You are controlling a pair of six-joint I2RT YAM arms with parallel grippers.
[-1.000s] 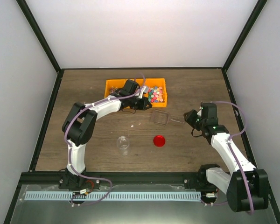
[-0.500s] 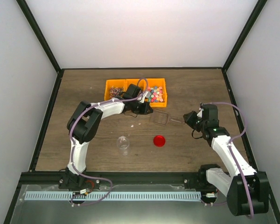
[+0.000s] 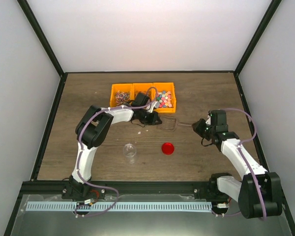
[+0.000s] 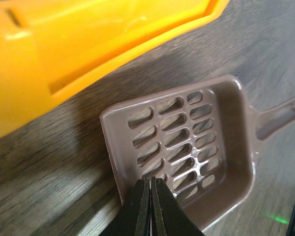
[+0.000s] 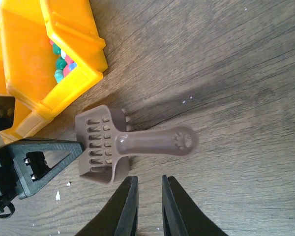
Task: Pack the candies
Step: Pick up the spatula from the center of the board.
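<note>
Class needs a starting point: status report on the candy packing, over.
Left gripper shut at scoop rim. Right gripper slightly open, empty, near handle. Candies in bin. Nothing seen blocking.

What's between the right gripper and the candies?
The brown slotted scoop lies on the table between right gripper and candies, clearest in the right wrist view.

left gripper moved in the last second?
Yes. The left gripper has come off the orange tray toward the table's near edge, ending at the brown scoop.
</note>
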